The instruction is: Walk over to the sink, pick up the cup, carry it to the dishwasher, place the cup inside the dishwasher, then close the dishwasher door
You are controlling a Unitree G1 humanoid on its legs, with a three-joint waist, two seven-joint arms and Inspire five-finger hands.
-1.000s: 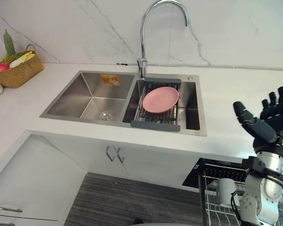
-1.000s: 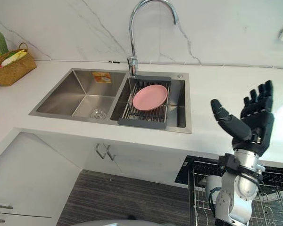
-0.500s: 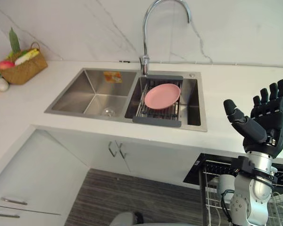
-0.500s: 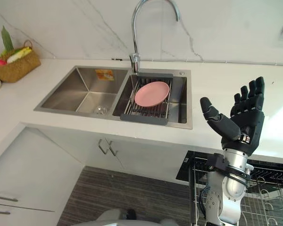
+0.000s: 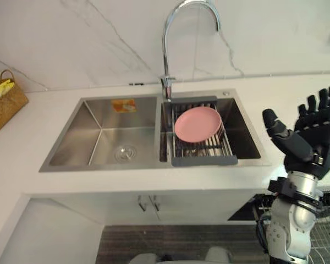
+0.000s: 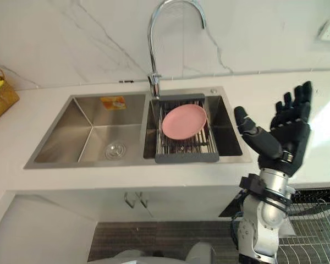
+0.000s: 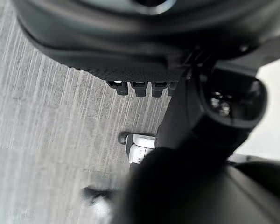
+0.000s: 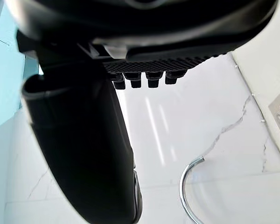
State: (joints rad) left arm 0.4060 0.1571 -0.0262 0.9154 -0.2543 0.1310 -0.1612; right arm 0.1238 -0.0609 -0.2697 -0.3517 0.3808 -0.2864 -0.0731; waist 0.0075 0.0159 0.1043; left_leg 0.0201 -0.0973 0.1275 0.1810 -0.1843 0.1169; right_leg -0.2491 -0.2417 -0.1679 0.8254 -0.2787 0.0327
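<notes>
Right eye view and left eye view show the right hand (image 5: pixel 309 140) raised at the right of the scene, palm turned toward the sink, thumb held wide and fingers straight and spread, with nothing in it and nothing touching it. Left wrist view shows the left hand (image 7: pixel 144 42) with its fingers hanging straight above a grey wood-grain floor (image 7: pixel 37 116), likewise empty. Where the cup is I cannot tell. Below the right arm, at the near right, lies the wire dishwasher rack (image 6: pixel 313 245). Left of the right hand a steel double sink (image 5: pixel 71 137) is set into the white counter (image 5: pixel 126 184). Its right basin holds a grey dish rack (image 5: pixel 203 160) with a pink plate (image 5: pixel 197 124) lying on it, and its left basin has a round drain (image 5: pixel 125 152) and an orange sticker (image 5: pixel 122 105) on the far wall. A curved chrome faucet (image 5: pixel 166 49) rises at the far rim between the basins, against a white marble wall (image 5: pixel 99 44). A woven basket (image 5: pixel 3 107) sits at the far left of the counter.
</notes>
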